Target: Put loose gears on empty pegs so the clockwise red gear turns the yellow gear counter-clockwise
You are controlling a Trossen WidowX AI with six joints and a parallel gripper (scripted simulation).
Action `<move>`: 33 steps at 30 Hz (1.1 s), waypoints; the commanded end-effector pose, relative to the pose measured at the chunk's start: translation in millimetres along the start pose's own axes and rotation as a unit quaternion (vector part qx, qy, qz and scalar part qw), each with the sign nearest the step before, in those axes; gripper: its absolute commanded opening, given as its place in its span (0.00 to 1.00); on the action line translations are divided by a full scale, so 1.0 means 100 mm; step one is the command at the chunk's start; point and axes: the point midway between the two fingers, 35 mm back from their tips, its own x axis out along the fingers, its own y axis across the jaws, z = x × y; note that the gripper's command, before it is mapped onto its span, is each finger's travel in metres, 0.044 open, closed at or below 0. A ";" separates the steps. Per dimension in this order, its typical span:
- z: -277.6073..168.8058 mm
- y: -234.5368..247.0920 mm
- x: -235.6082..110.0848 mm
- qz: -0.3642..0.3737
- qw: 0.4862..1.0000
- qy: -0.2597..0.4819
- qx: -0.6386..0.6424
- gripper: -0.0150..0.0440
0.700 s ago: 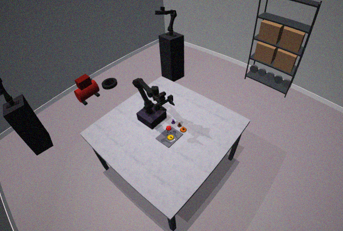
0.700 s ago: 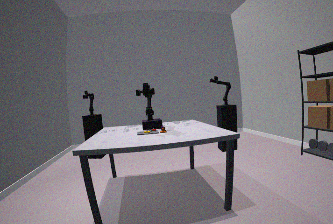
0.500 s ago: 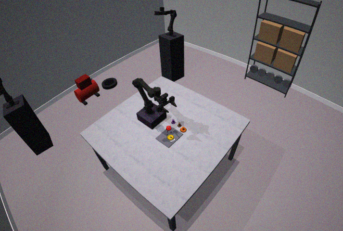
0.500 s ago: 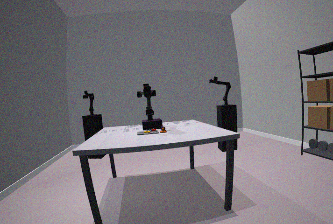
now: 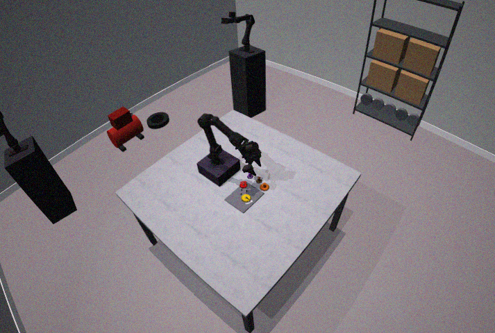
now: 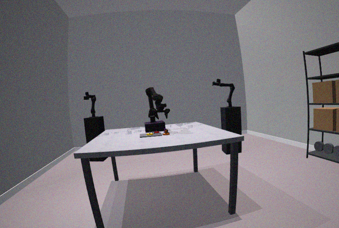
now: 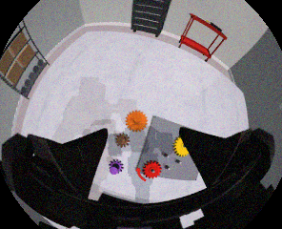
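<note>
My gripper (image 5: 257, 168) (image 6: 162, 118) (image 7: 145, 132) is open and empty, above the table near the board and loose gears. The grey board (image 5: 234, 200) (image 7: 185, 175) carries the red gear (image 5: 241, 184) (image 6: 156, 132) (image 7: 147, 171) and the yellow gear (image 5: 247, 198) (image 7: 180, 147), which the right finger partly covers in the wrist view. Three dark empty pegs show between them. The orange gear (image 5: 264, 187) (image 7: 136, 121), the largest loose one, stands beside the board. The small brown gear (image 5: 258, 180) (image 7: 122, 140) and the purple gear (image 5: 249, 175) (image 7: 115, 166) stand off the board too.
The arm's dark base block (image 5: 218, 168) (image 6: 154, 126) stands on the table (image 5: 200, 223) (image 6: 121, 146) close behind the board. Two other arms on black pedestals (image 5: 248, 82) (image 6: 230, 128) and a shelf rack stand away from the table.
</note>
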 end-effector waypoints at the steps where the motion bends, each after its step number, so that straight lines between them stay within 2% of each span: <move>1: -0.49 0.39 0.24 0.040 0.985 0.152 -0.076 1.00; 4: -0.84 0.59 0.29 0.061 0.959 0.248 -0.127 1.00; 6: -0.94 0.63 0.28 0.065 0.951 0.269 -0.138 1.00; 16: -0.96 0.63 0.26 0.065 0.951 0.269 -0.138 1.00; 33: -1.10 0.64 0.49 0.065 0.951 0.269 -0.138 1.00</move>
